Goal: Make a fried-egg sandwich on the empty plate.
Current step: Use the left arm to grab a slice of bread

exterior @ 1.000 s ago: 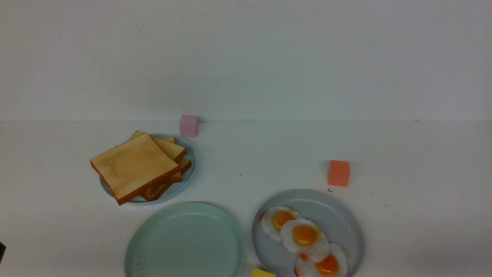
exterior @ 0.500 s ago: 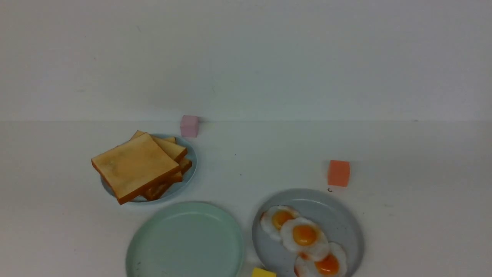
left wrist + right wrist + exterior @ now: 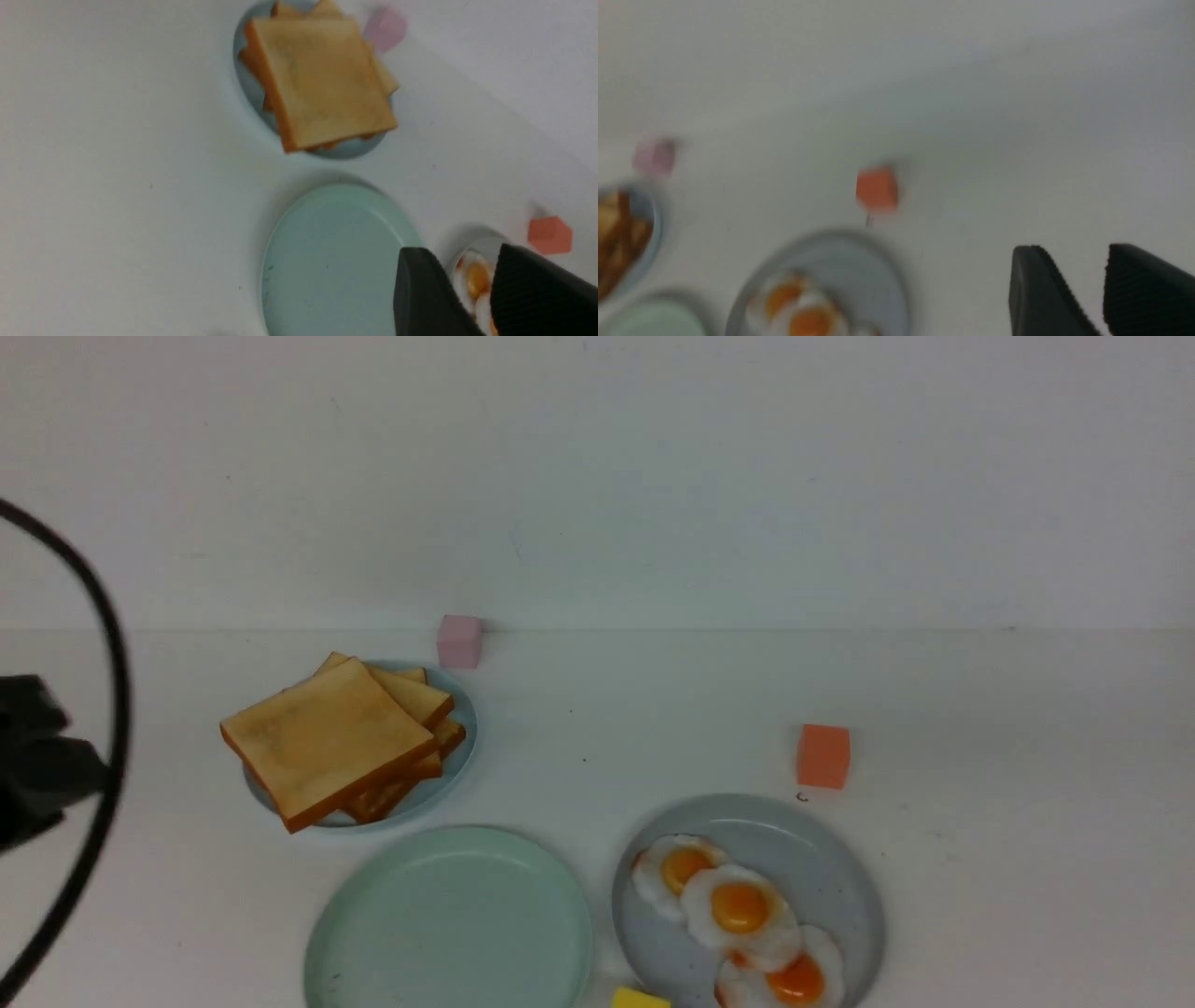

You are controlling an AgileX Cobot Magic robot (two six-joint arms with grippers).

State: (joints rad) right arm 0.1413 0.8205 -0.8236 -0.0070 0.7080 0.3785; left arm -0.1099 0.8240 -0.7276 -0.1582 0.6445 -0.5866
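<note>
Several golden-brown toast slices are stacked on a small light-blue plate at the left; the left wrist view also shows the toast. The empty plate, pale mint green, sits bare at the front centre. Three fried eggs lie on a grey plate to its right. My left gripper hangs high above the table, open with nothing between its fingers. My left arm shows blurred at the far left edge. My right gripper is open and empty above bare table, to the right of the eggs.
A pink cube stands by the back wall behind the toast. An orange cube sits just behind the grey plate. A yellow block pokes in at the front edge between the two big plates. A black cable loops by my left arm.
My left arm and its cable have swung into the front view at the left edge. The plates, toast, eggs and cubes have not moved.
</note>
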